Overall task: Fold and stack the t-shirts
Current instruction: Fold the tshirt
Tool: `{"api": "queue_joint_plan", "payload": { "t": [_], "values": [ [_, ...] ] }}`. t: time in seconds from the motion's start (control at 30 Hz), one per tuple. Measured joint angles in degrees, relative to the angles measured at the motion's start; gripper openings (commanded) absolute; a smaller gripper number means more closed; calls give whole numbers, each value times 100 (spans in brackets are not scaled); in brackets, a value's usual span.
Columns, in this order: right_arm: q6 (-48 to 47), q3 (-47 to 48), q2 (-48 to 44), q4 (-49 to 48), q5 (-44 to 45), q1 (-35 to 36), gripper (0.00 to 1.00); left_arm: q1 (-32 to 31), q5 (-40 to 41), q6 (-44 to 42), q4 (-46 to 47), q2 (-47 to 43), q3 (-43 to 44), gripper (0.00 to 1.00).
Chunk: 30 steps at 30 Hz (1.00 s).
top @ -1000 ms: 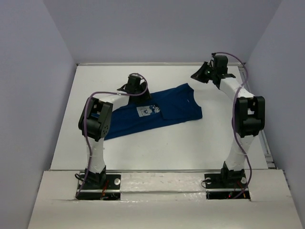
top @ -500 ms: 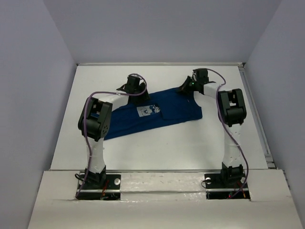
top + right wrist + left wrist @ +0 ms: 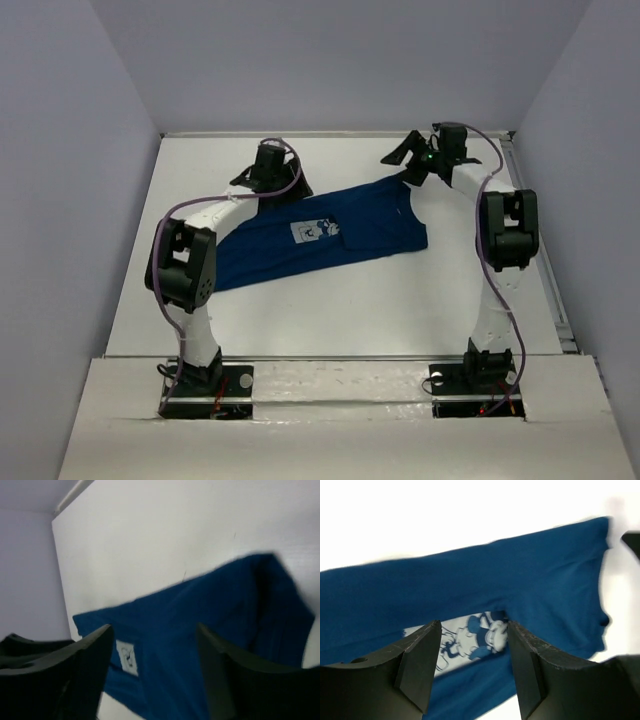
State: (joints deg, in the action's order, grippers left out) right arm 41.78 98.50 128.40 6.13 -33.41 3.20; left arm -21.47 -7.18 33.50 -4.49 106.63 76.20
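A dark navy t-shirt (image 3: 340, 235) lies spread across the white table, its pale square cartoon print (image 3: 312, 231) facing up. My left gripper (image 3: 258, 178) hovers at the shirt's far left edge. It is open, and between its fingers (image 3: 422, 660) the print (image 3: 470, 632) and blue cloth (image 3: 530, 575) show below, not gripped. My right gripper (image 3: 403, 165) is open above the shirt's far right corner. In its wrist view the shirt (image 3: 200, 630) lies beneath the empty gap between its fingers (image 3: 85, 665).
The table (image 3: 300, 320) is boxed in by pale lavender walls on the left, back and right. A metal rail (image 3: 535, 230) runs along its right edge. Both arm bases sit on the near ledge (image 3: 340, 385).
My right gripper swung in from the far right to the shirt's far right corner, then pulled back a little and opened. My left arm shifted left and farther back. The shirt's right end lies slightly flatter.
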Motion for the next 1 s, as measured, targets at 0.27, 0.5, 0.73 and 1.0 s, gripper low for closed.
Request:
{"api": "queue_joint_plan", "payload": {
  "t": [0.27, 0.5, 0.73, 1.0],
  "values": [
    [-354, -2662, -2776, -70, 389, 616, 0, -37, -127, -243, -186, -1480, 184, 0],
    [-649, -3759, -2736, 120, 951, 1290, 0, -455, -101, -219, -260, -3206, -151, 0],
    [-1019, -3195, -1945, 551, 1421, 1217, 0, -514, 291, -249, -914, -3939, -162, 3],
    [-820, -616, -70, 680, 1298, 1244, 0, -509, 903, -269, -1829, -4494, -164, 7]
  ]
}}
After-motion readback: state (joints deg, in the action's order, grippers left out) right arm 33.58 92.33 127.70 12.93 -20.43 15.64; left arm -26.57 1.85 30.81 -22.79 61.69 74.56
